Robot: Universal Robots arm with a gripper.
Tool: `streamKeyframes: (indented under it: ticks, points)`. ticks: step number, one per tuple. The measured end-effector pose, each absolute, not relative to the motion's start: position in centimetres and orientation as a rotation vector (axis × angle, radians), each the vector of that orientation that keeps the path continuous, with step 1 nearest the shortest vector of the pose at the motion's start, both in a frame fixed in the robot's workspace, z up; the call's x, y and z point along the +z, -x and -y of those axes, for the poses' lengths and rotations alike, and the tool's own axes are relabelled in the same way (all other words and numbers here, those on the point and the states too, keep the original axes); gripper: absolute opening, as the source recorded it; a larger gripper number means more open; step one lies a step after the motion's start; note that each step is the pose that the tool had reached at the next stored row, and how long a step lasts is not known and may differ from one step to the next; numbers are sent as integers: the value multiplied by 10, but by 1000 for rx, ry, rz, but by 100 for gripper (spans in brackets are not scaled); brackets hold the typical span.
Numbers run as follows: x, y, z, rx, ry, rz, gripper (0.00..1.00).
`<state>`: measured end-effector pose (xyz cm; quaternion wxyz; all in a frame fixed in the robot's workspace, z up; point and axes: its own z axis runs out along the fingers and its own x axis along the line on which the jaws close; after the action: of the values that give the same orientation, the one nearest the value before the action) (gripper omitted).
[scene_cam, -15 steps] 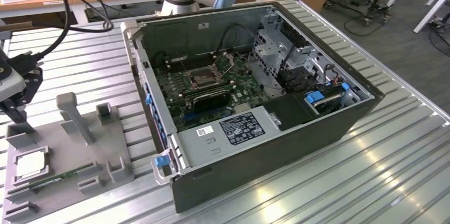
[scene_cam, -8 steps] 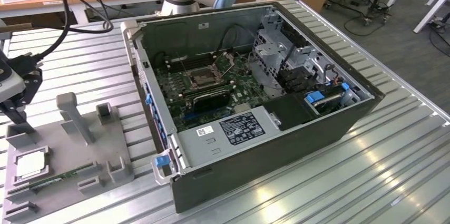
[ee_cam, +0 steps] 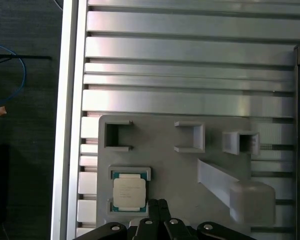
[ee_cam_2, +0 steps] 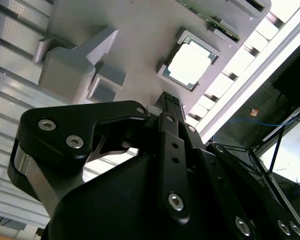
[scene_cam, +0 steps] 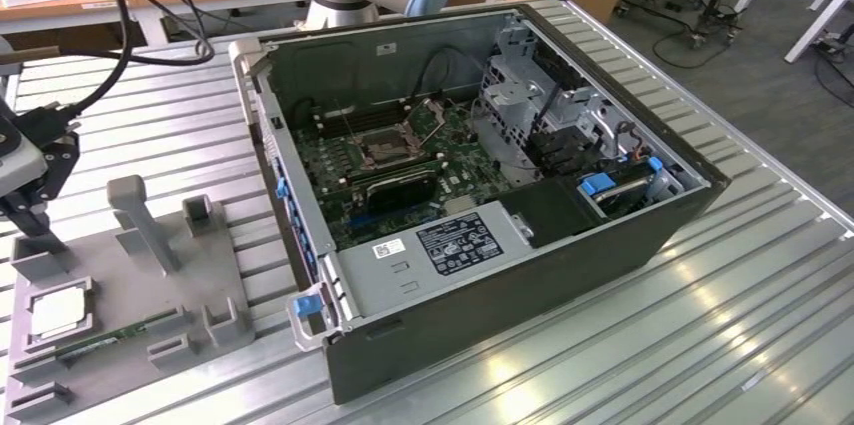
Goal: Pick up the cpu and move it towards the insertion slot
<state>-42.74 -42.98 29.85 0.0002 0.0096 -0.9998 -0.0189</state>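
Gripper (ee_cam: 158, 204) jaws together, empty, hovering just beside cpu (ee_cam: 129, 193). Cpu seated in grey tray (ee_cam: 155, 135) recess, ungrasped. Exterior view: insertion slot (scene_cam: 387, 150) inside open case (scene_cam: 561, 285), 2 o'clock from cpu, well apart. Step, likely: approach. Grasp needs jaws parted, centred over chip.

Black jaws together, pointing down

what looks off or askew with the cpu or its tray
Nothing stands out. The cpu lies flat and square in its tray recess; the gripper is shut beside it, holding nothing.
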Motion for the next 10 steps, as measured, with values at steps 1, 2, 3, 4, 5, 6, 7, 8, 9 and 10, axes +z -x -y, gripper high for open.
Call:
streamKeyframes:
  ticks: [1, 2, 3, 4, 5, 6, 7, 8, 9, 10]
  points:
    - [298, 428, 430, -60, -30, 3140, 11]
    - [298, 428, 430, -59, -30, 3140, 11]
    - [298, 428, 430, -59, -30, 3141, 11]
    - [298, 428, 430, -59, -30, 3140, 11]
    - [297, 428, 430, -59, -30, 3140, 11]
    - [297, 429, 430, -59, -30, 3140, 11]
    - [297, 429, 430, -59, -30, 3140, 11]
    - [297, 429, 430, -59, -30, 3140, 11]
    - [296, 429, 430, -59, -30, 3140, 11]
    - [296, 429, 430, -59, -30, 3140, 11]
